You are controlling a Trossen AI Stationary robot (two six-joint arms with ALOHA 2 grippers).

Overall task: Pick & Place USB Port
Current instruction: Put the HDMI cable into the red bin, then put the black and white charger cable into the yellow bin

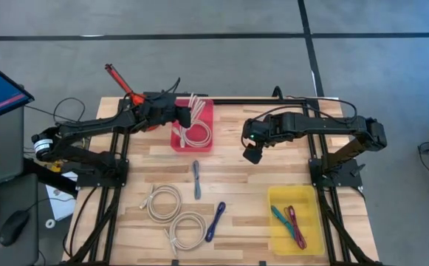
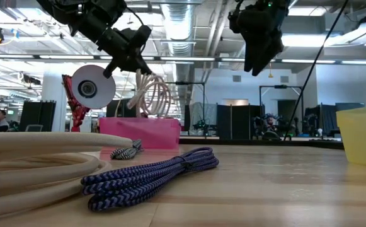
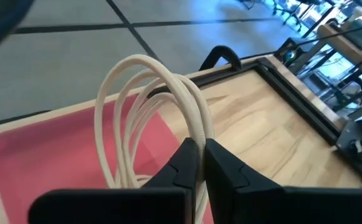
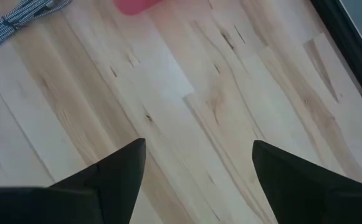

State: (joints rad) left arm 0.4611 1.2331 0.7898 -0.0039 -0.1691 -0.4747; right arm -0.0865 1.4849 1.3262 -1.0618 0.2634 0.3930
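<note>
My left gripper (image 1: 181,116) hovers over the pink bin (image 1: 203,111) at the table's far side, shut on a cream coiled cable (image 3: 144,73). In the low view that coil (image 2: 152,94) hangs under the gripper (image 2: 129,49) and dips behind the bin's wall (image 2: 148,133). More cream cable (image 1: 197,136) lies coiled inside the bin. My right gripper (image 1: 252,153) is open in the air right of the bin, over bare wood (image 4: 196,180), touching nothing. My left gripper pinches the cream cable between its two fingers (image 3: 227,168), on a strand at one side of the coil (image 3: 197,138). The loops arch out beyond the fingertips. The coil hangs over the pink bin with its lower end behind the bin wall; whether it rests there is hidden.
Two cream coiled cables (image 1: 162,201) (image 1: 188,229), a grey-blue braided cable (image 1: 197,179) and a purple braided cable (image 1: 215,220) lie on the near half of the table. A yellow bin (image 1: 277,198) at the near right holds red and teal cables. Bare wood lies between the bins.
</note>
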